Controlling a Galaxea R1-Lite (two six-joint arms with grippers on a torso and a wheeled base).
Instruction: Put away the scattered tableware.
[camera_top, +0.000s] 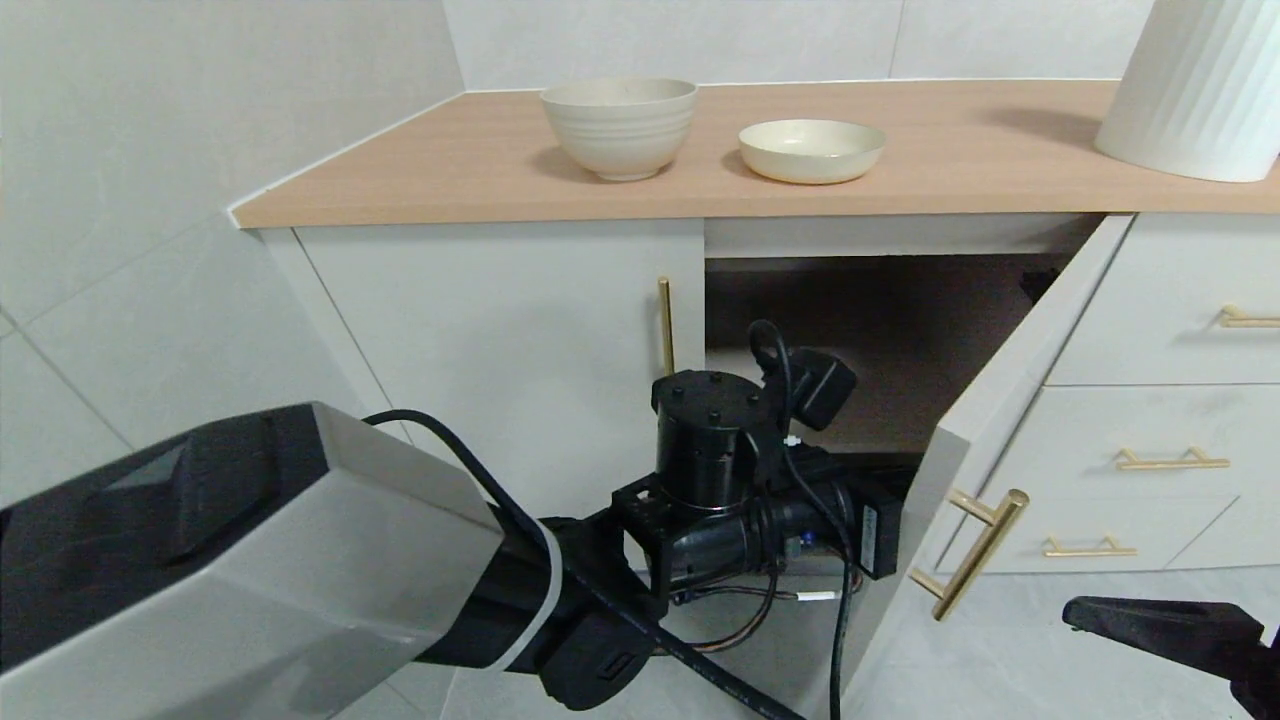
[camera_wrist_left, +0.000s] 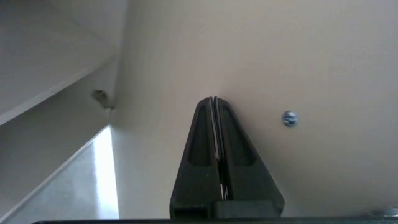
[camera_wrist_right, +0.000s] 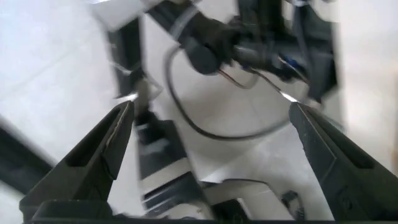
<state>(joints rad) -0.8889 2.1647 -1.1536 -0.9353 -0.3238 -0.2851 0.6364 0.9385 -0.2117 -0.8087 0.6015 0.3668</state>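
By open cabinet door, left fingers clenched, apparently empty; right fingers spread wide outside.

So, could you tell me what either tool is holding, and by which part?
Nothing is held. The left tool is shut on nothing; the right tool is open and empty. The deep bowl and shallow dish sit on the countertop.

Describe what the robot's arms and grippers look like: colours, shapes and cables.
The left arm has an angular silver-grey shell with a black panel, then black cylindrical joints; a thick black cable loops along it. The left gripper has black, tapering wedge fingers. The right gripper has long, pointed black fingers.
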